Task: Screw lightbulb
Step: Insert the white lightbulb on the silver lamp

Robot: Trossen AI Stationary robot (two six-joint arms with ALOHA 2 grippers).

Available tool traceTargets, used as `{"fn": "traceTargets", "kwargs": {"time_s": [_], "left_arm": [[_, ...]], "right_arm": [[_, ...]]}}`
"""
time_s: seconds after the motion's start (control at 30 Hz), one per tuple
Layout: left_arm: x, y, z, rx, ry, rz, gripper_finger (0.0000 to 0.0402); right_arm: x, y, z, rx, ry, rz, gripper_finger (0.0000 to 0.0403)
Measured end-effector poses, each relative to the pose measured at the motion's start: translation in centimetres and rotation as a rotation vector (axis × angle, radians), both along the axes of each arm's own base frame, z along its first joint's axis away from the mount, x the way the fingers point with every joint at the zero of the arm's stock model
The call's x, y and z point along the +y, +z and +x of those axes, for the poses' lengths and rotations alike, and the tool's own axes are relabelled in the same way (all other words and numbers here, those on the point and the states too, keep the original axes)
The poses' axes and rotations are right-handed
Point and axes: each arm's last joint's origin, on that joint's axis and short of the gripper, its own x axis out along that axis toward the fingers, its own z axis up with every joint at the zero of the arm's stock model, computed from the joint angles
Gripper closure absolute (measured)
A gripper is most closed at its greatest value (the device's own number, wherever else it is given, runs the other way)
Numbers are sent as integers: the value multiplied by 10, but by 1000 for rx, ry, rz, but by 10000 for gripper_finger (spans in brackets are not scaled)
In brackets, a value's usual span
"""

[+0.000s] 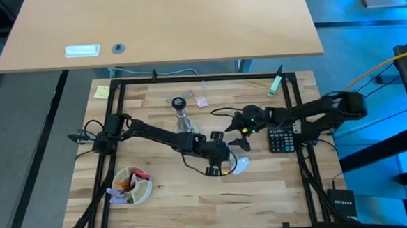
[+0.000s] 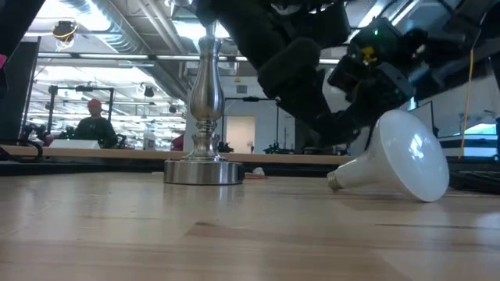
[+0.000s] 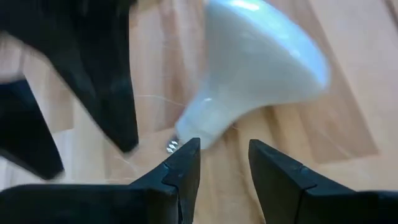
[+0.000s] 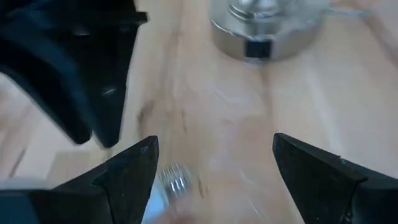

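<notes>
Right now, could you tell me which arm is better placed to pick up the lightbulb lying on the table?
Probably the left. Its claw sits open right at the narrow neck of the lightbulb. The right claw, wide open, also hovers close, above the screw base, facing the silver stand.

From overhead I see my left arm running from the left edge of the frame toward the centre, elbow bent, its left gripper [image 1: 223,163] low, just below centre; its fingers [image 3: 186,163] stand a narrow gap apart, holding nothing. My right arm comes in from the right edge, its right gripper [image 1: 240,129] just right of centre, fingers [image 4: 134,168] spread wide, empty
</notes>
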Motion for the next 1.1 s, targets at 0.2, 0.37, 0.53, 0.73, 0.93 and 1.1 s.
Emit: {"fn": "traceTargets", "kwargs": {"time_s": [0.2, 0.37, 0.53, 0.73, 0.93, 1.1], "left_arm": [[26, -8, 8, -10, 11, -78, 248], [32, -6, 10, -33, 11, -100, 173], [25, -11, 10, -12, -154, -58, 122], [21, -30, 16, -16, -231, 1, 122], [21, -40, 24, -70, -250, 29, 144], [21, -55, 27, -56, -281, 57, 174]], "right_arm": [[1, 45, -36, -33, -129, -125, 81], [4, 80, -70, -160, -229, -186, 81], [8, 96, -97, -233, -259, -190, 81], [10, 98, -109, -228, -277, -159, 81], [10, 96, -107, -208, -283, -144, 81], [9, 94, -105, -198, -282, -145, 81]]}}
